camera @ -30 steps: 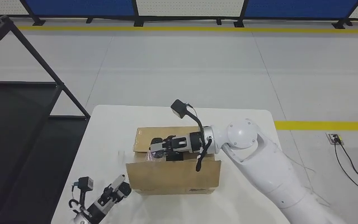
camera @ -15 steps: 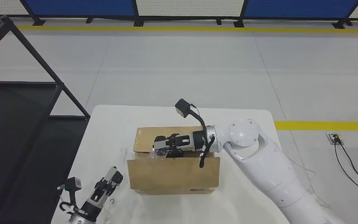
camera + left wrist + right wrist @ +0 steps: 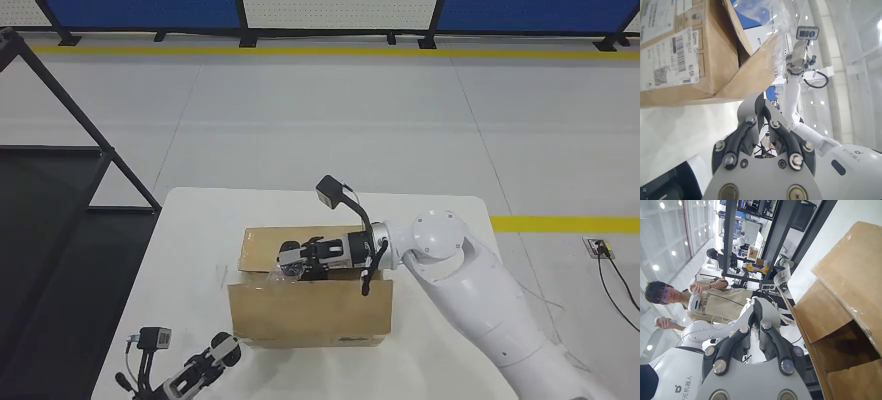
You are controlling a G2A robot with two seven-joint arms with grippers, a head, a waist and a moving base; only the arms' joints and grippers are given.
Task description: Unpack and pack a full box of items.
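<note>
Cardboard box (image 3: pixel 310 315), brown, rectangular and open at the top, stands near the middle of the white desk (image 3: pixel 190 250) with its flaps spread. White printed labels (image 3: pixel 668 56) are stuck on one of its side walls. Crumpled clear plastic film (image 3: pixel 772 26) clings to the edge of one flap.

The right claw (image 3: pixel 288 256) lies stretched over the open top, coming in from the box's right side. Its tip is above the far left part of the opening, close to the back flap. In the right wrist view this claw (image 3: pixel 755 306) has its two black fingers pressed together. Whether anything thin is pinched between them cannot be told. The dark inside of the box (image 3: pixel 829 313) lies beside it, and its contents are too shadowed to make out.

The left claw (image 3: pixel 225 345) sits low at the front left edge of the desk, just beside the box's front left corner. Whether it touches the cardboard cannot be told. In the left wrist view the left claw (image 3: pixel 761 100) is closed tip against tip and empty, and it points toward a lower corner of the box (image 3: pixel 715 62).
</note>
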